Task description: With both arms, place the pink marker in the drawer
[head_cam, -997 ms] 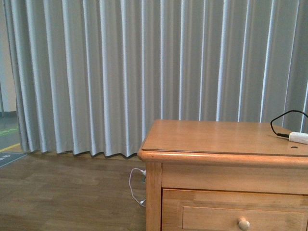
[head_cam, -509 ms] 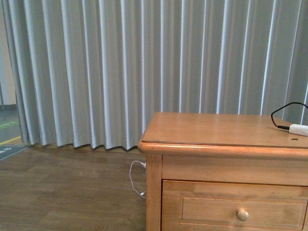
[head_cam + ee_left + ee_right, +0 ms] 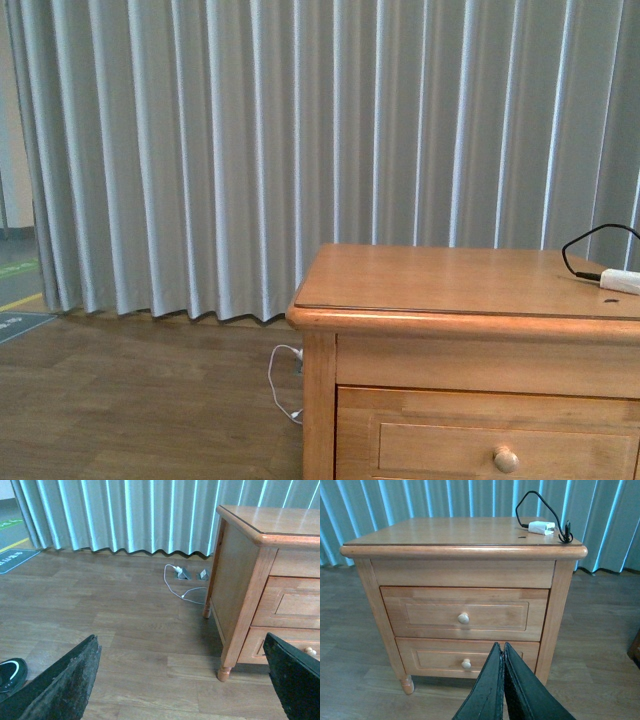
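Note:
The pink marker shows in no view. The wooden nightstand (image 3: 450, 285) stands at the right of the front view, with its top drawer (image 3: 440, 450) shut and the round knob (image 3: 506, 459) showing. In the right wrist view both drawers are shut: the top drawer (image 3: 430, 614) and a lower drawer (image 3: 435, 659). My right gripper (image 3: 502, 646) is shut and empty, low in front of the lower drawer, apart from it. My left gripper (image 3: 180, 637) is open and empty, over the floor to the left of the nightstand (image 3: 240, 580). Neither arm shows in the front view.
A white plug (image 3: 620, 281) with a black cable lies on the nightstand top at the far right, also in the right wrist view (image 3: 540, 527). Grey curtains (image 3: 250, 150) hang behind. A white cable (image 3: 175, 582) and a black shoe (image 3: 10, 672) lie on the wooden floor.
The front view shifted: the nightstand rose a little in the picture, then dropped back near where it was. Nothing on it has moved.

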`<state>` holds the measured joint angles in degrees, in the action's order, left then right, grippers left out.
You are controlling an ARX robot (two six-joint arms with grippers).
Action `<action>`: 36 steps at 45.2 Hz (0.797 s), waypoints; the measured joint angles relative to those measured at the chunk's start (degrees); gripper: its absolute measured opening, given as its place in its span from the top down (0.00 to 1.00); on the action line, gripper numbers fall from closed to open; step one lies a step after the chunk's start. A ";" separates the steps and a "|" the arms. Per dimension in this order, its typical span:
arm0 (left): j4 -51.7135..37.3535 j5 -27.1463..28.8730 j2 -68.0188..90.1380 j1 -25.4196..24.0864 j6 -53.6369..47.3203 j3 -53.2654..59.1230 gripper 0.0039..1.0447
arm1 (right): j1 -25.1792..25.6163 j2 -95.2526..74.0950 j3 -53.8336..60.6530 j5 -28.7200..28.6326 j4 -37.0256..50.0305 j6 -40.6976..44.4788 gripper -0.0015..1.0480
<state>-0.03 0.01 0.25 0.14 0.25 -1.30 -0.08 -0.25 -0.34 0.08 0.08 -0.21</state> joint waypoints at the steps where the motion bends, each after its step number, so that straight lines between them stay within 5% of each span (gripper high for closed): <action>1: 0.00 0.00 0.00 0.00 0.00 0.00 0.06 | 0.00 0.02 0.00 0.00 0.00 0.00 0.99; 8: 0.00 0.00 0.00 0.00 0.00 0.00 0.06 | 0.00 0.02 0.00 0.00 -0.02 0.02 0.98; 15: 0.00 0.00 0.00 0.00 0.00 0.00 0.06 | 0.00 0.02 0.00 0.00 -0.04 0.07 0.65; 31: 0.00 0.00 0.00 0.00 0.00 0.00 0.06 | 0.00 0.02 0.00 0.00 -0.04 0.07 0.08; 36: 0.00 0.00 0.00 0.00 0.00 0.00 0.06 | 0.00 0.02 0.00 0.00 -0.04 0.04 0.09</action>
